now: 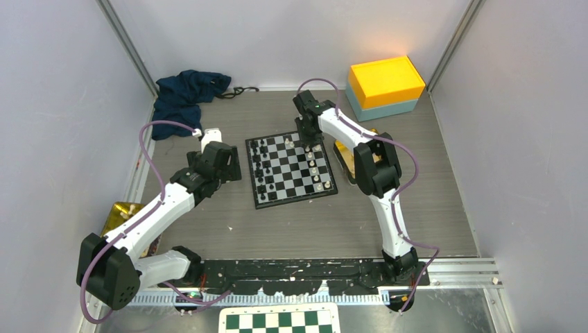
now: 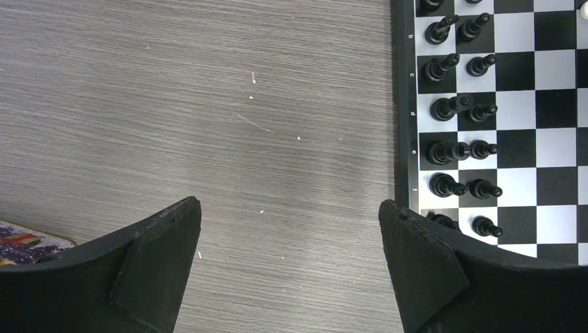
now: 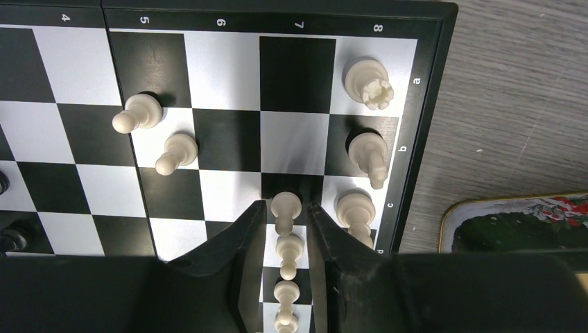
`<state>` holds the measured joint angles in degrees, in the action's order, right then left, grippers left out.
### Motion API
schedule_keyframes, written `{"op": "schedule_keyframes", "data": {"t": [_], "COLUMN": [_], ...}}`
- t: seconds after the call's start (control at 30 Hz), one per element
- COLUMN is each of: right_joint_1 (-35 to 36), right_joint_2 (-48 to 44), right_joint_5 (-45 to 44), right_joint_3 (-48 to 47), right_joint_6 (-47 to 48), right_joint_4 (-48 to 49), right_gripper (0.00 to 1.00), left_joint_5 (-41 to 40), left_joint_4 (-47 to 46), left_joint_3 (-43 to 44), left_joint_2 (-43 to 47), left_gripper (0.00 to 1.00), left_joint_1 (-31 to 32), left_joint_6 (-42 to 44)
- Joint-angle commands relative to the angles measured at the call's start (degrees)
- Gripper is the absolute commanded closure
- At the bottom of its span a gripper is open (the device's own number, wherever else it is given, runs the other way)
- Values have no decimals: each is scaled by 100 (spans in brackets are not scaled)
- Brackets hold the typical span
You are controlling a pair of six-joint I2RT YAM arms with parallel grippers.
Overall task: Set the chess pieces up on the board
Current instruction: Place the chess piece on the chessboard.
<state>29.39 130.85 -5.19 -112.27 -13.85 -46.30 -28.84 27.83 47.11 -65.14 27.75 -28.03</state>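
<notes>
A small square chessboard point(image 1: 291, 170) with black and white squares and a thin black border lies at the centre of a grey wood-grain table point(image 2: 208, 104). Tiny black chess pieces point(image 2: 451, 107) stand in two columns along its left edge, and cream-white chess pieces point(image 3: 367, 149) line its right edge. At the board's upper right, the right gripper point(image 1: 309, 139) has its jaws slightly parted on either side of a cream-white pawn point(image 3: 285, 207) standing on the board. Left of the board, the left gripper point(image 2: 290, 208) is spread wide over bare table, holding nothing.
</notes>
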Motion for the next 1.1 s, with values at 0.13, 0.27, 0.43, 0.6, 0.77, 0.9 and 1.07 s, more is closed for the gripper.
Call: {"op": "schedule_keyframes", "data": {"t": [0.13,0.27,0.43,0.6,0.77,0.9,1.07], "right_joint_1": [-30,-24,25,107,178,224,273], "right_joint_2": [-301,-414,-531,-547,-496,-340,-141], "right_joint_5": [-27,-58,-117,-126,-77,-16,128], "right_joint_3": [-142,-159,-267,-402,-554,-794,-1037], "right_joint_6": [28,57,165,242,293,295,289], "right_joint_4": [126,132,119,99,110,16,-49], "right_gripper": [66,66,65,65,61,59,56], "left_joint_5": [-47,-32,-9,-9,0,18,27], "left_joint_4": [-184,-186,-187,-165,-162,-166,-169], "left_joint_3": [171,167,142,132,114,105,92], "left_joint_2": [28,36,52,88,107,124,145], "left_gripper": [0,0,0,0,0,0,0], "left_joint_1": [-15,-15,-15,-15,-15,-15,-15], "left_joint_6": [14,1,-20,-27,-35,-51,-59]}}
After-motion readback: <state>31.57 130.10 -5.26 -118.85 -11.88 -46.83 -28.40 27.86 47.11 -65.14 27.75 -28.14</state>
